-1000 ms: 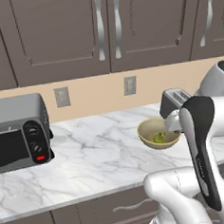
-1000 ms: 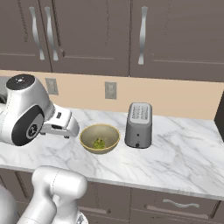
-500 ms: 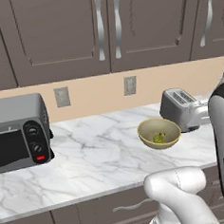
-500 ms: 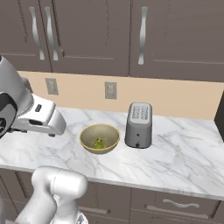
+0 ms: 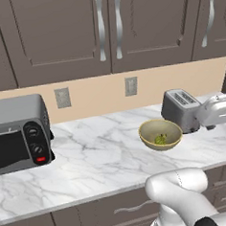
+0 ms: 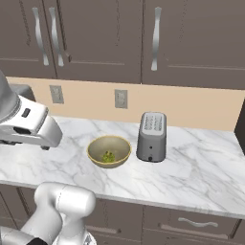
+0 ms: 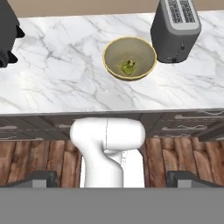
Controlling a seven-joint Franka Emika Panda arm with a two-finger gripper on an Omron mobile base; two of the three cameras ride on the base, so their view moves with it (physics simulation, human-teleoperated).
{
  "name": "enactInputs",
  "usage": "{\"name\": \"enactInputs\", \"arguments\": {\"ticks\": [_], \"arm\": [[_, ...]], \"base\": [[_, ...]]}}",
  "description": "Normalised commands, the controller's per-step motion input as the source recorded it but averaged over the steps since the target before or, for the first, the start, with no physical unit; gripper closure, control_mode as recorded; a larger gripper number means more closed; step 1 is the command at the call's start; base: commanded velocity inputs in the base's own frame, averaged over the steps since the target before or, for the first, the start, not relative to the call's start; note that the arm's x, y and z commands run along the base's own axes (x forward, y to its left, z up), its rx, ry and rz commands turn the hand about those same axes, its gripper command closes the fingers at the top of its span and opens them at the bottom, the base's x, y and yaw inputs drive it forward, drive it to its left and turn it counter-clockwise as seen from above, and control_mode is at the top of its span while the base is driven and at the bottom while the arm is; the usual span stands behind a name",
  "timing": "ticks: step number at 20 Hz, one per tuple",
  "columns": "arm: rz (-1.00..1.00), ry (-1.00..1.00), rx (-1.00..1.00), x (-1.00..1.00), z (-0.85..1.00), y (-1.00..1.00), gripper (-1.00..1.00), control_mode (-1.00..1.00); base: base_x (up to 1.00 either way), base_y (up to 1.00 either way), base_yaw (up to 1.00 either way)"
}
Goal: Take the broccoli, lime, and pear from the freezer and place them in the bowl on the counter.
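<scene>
The arm has swung up and away from over the bowl since a second ago, and the pincer is spread wide, empty. Ahead of it on the counter, the broccoli sits inside the bowl, toaster just beside.

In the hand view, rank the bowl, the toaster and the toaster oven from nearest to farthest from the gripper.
From the gripper:
1. Bowl, almost straight ahead on the counter.
2. Toaster, at the upper right, just beside the bowl.
3. Toaster oven, at the far left edge.
</scene>
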Motion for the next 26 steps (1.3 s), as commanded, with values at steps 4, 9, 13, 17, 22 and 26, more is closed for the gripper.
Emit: {"name": "enactInputs", "arguments": {"ticks": [4, 9, 13, 17, 22, 26], "arm": [[0.0, 0.0, 0.0, 0.0, 0.0, 0.0, -1.0, 1.0], [0.0, 0.0, 0.0, 0.0, 0.0, 0.0, -1.0, 1.0], [0.0, 0.0, 0.0, 0.0, 0.0, 0.0, -1.0, 1.0], [0.0, 0.0, 0.0, 0.0, 0.0, 0.0, -1.0, 1.0], [0.0, 0.0, 0.0, 0.0, 0.0, 0.0, -1.0, 1.0], [0.0, 0.0, 0.0, 0.0, 0.0, 0.0, -1.0, 1.0]], "base": [[-0.52, 0.41, 0.01], [-0.31, 0.72, 0.55], [-0.07, 0.24, 0.99], [-0.07, 0.01, 1.0], [-0.08, 0.0, 1.0], [-0.14, 0.0, 1.0]]}}
